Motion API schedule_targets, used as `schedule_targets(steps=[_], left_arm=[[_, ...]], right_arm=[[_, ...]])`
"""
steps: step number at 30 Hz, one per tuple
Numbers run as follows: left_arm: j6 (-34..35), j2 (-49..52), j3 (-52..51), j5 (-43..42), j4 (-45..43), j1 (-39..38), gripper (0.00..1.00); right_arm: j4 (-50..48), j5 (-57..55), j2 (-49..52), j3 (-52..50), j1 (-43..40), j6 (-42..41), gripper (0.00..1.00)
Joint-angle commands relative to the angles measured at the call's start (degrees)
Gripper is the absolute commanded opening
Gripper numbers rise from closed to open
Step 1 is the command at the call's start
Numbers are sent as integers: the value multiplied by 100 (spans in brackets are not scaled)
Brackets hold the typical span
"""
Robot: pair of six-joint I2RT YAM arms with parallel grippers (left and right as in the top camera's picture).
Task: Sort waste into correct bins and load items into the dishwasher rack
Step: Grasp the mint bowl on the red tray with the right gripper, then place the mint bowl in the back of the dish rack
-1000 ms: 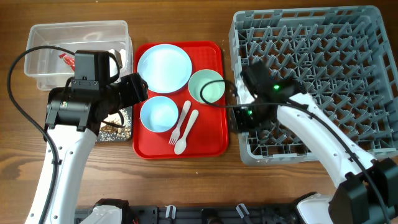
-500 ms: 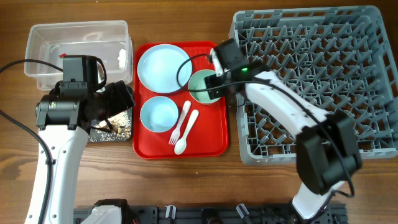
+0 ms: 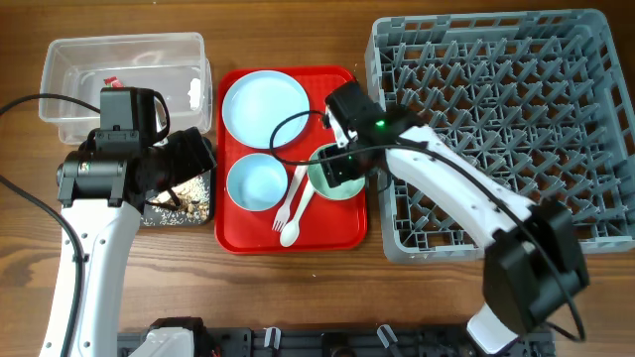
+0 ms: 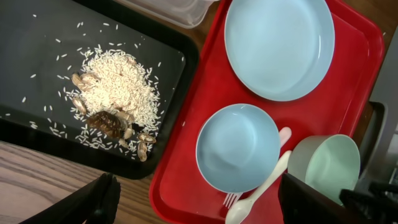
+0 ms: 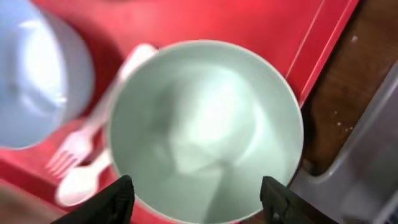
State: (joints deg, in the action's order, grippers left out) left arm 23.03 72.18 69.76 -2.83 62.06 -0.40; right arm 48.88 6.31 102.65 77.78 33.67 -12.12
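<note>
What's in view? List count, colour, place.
Flat red plastic tray: 1, red, centre.
Round pale blue plate: 1, blue, tray.
Small pale blue bowl: 1, blue, tray.
Small mint bowl: 1, mint, tray's right.
White plastic fork, spoon: 2, white, between bowls.
Clear plastic tub: 1, clear, far left.
Crumpled wrapper: 1, red-and-white, in tub.
Shallow black tray: 1, black, beside tub.
Rice-like scraps: pile, whitish-brown, black tray.
Grey pegged rack: 1, grey, right.
Left gripper: 1, black, by black tray.
Right gripper: 1, black, above mint bowl.
</note>
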Motion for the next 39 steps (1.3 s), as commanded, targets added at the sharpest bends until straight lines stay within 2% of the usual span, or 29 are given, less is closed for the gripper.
schedule_targets(steps=[1, 4, 8, 13, 16, 21, 26, 30, 32, 39], left_arm=[[55, -39, 11, 33, -33, 26, 84], [55, -39, 11, 33, -31, 26, 84], [55, -39, 11, 33, -31, 26, 84], [55, -39, 11, 33, -31, 26, 84], [55, -39, 11, 33, -31, 26, 84], [55, -39, 11, 33, -31, 26, 84], [55, -39, 11, 33, -31, 26, 84], [55, -39, 11, 33, -31, 26, 84], [55, -39, 11, 31, -31, 26, 84], [55, -39, 11, 33, -31, 26, 84]], right_arm=[[-350, -577, -238, 33, -11, 87, 72], [-442, -651, -74, 20, -11, 120, 71], [-337, -1036, 341, -140, -20, -608, 71], [-275, -931, 745, -140, -20, -765, 69], [-258, -929, 793, -140, -20, -907, 60], [85, -927, 793, -140, -20, -940, 36], [199, -876, 804, -140, -20, -1045, 24], [149, -776, 879, -140, -20, -1088, 9], [144, -776, 879, -140, -66, -1207, 6], [127, -470, 1001, -140, -72, -1211, 6]])
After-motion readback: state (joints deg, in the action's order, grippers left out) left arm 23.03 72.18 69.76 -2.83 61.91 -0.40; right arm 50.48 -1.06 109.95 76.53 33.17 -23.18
